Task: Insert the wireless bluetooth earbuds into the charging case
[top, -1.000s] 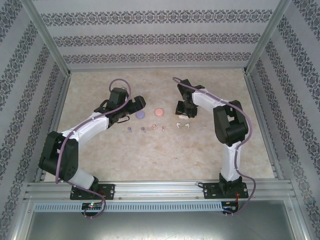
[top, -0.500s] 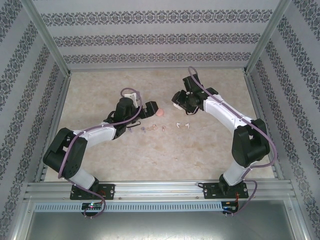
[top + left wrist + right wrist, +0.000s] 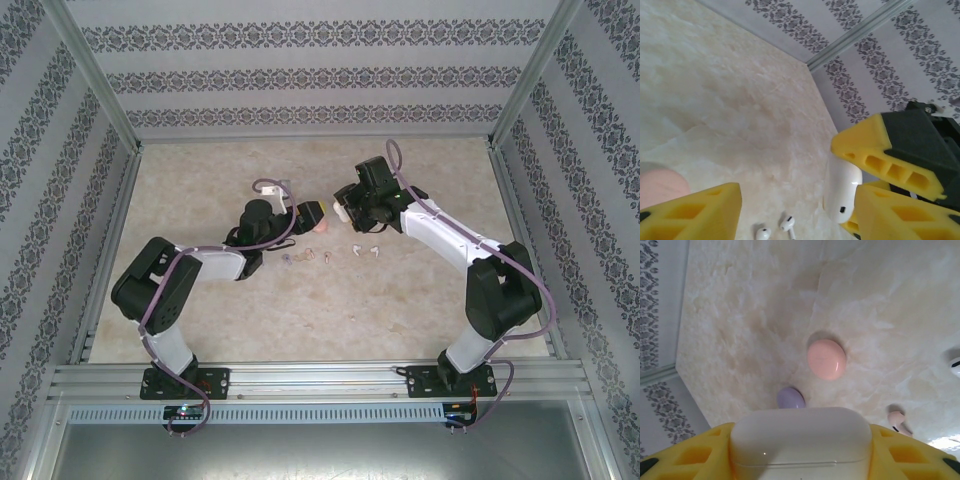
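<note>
Right gripper [image 3: 800, 462] pinches the white charging case [image 3: 800, 437]. Left gripper [image 3: 797, 202] hangs just left of it, fingers spread with nothing between them. The earbuds [image 3: 327, 257] lie in a row on the table [image 3: 300, 320], just near of both grippers, with 2 white earbuds [image 3: 786, 223] at the right end.

White charging case [image 3: 801, 437] shut, gripped in right pincer [image 3: 801, 460], tiny earbuds [image 3: 356, 250] lying in a row

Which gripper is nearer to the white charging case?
Right. The right gripper grips the white charging case between its fingers; the left gripper is close beside it, toward the robot's left, not touching.
</note>
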